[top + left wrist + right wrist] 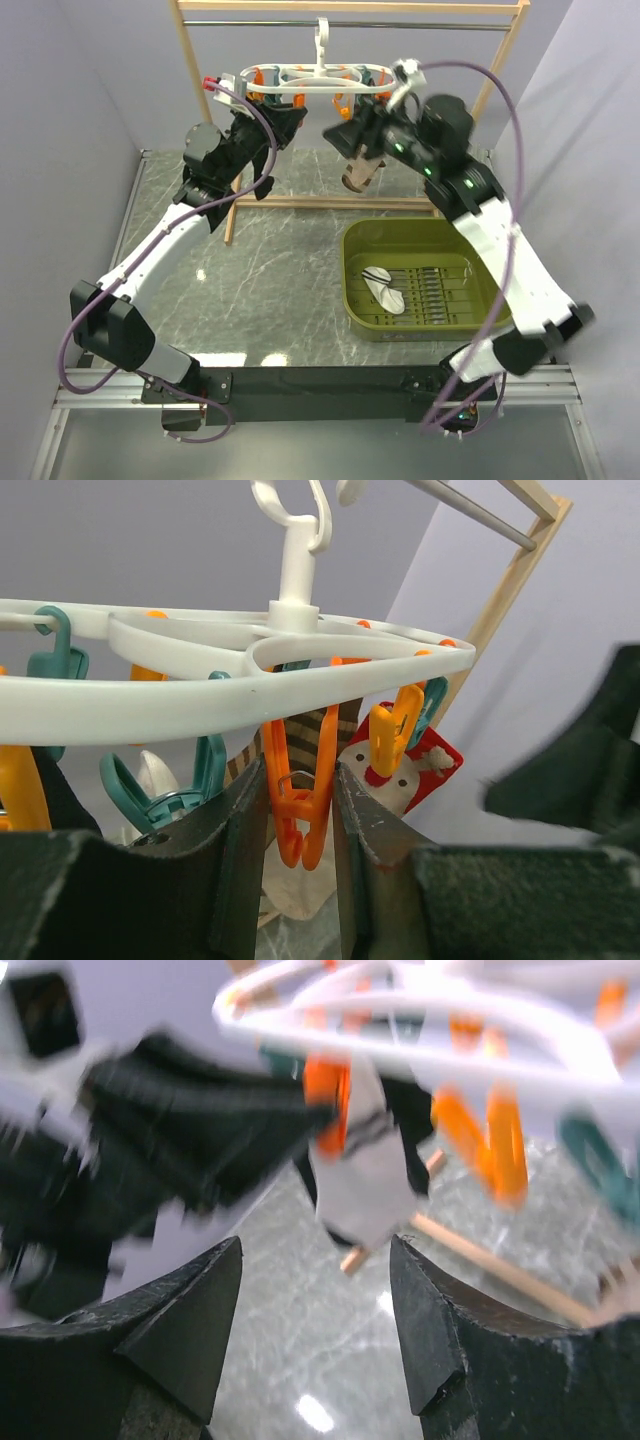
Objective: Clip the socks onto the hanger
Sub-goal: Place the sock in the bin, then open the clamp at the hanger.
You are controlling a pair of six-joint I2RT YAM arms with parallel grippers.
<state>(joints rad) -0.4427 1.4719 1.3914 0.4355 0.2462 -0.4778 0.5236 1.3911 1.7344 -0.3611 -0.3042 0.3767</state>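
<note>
The white hanger (320, 78) hangs by its hook from the rack bar, with orange and teal clips under it. My left gripper (288, 118) is up at its rim, and its jaws (300, 790) are shut on an orange clip (298, 815). In the right wrist view one white sock (365, 1175) with a dark cuff stripe hangs from an orange clip (325, 1095) beside the left gripper's finger. My right gripper (315, 1250) is open and empty in front of the hanger, to the right of my left gripper; it also shows in the top view (345, 135). The other white sock (385, 290) lies in the green bin (480, 320).
A brown striped sock (362, 165) and a red patterned sock (425, 765) hang from the hanger. The wooden rack frame (195, 110) stands at the back with a low crossbar (320, 203). The marble table top (270, 280) lies below.
</note>
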